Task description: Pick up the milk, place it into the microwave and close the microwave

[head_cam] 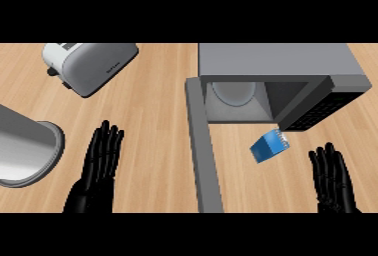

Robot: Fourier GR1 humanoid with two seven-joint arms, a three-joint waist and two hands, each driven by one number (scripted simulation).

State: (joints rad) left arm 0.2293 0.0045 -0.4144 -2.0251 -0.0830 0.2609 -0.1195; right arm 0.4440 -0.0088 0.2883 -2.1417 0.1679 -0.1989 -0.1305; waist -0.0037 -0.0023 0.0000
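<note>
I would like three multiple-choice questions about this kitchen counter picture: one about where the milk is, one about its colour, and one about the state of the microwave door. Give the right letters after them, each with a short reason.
1. Where is the milk carton?
A. inside the microwave
B. on the counter in front of the microwave
C. in the left hand

2. What colour is the milk carton?
A. blue
B. red
C. green

3. How is the microwave door?
A. shut
B. open
C. missing

Answers:
1 B: the carton lies on the counter just before the microwave, near the right hand, and the left hand is open, holding nothing.
2 A: its sides show blue.
3 B: the door stands swung out and the white plate inside is visible.
</note>
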